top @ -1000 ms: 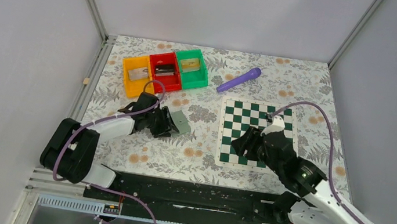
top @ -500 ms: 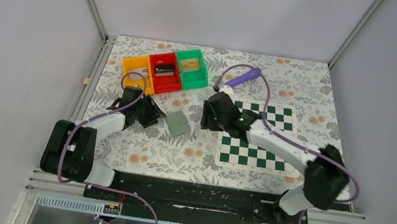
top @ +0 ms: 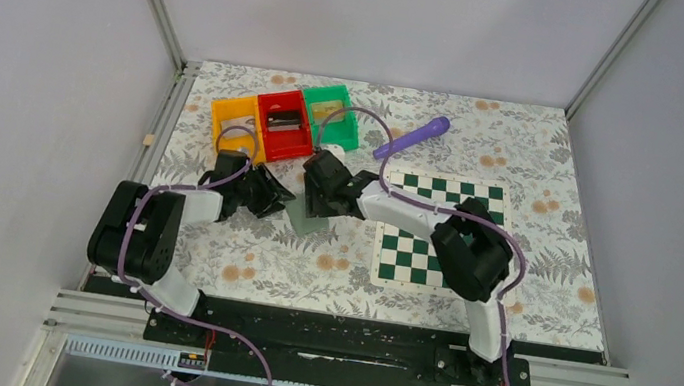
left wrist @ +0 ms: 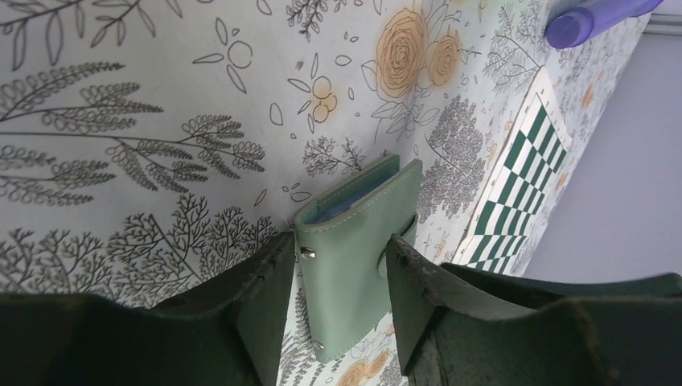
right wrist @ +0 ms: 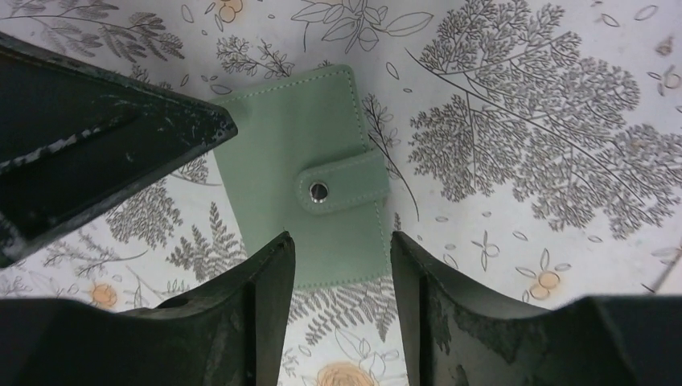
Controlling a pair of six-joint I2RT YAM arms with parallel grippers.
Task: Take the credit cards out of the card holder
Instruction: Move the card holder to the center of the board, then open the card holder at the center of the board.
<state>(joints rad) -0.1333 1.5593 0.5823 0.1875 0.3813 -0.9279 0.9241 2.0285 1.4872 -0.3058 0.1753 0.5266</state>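
Observation:
The card holder (top: 306, 221) lies closed on the floral cloth, pale green outside, with its snap strap fastened (right wrist: 319, 191). A sliver of blue inner panel shows at its far edge in the left wrist view (left wrist: 354, 195). The credit cards are hidden inside. My left gripper (top: 272, 199) is open at the holder's left side, and its jaws straddle the holder's near end (left wrist: 339, 241). My right gripper (top: 319, 197) is open above the holder's near edge (right wrist: 342, 237). The left gripper's finger (right wrist: 104, 137) shows in the right wrist view, next to the holder's corner.
Orange (top: 235, 123), red (top: 284, 120) and green (top: 332, 116) bins stand at the back left with small items in them. A purple toy microphone lies behind the green-and-white chessboard (top: 438, 237). The right arm reaches across the chessboard's left part.
My right arm swung left from the chessboard to the holder. My left gripper backed off the holder to the left, then edged back to its side. The holder stayed closed.

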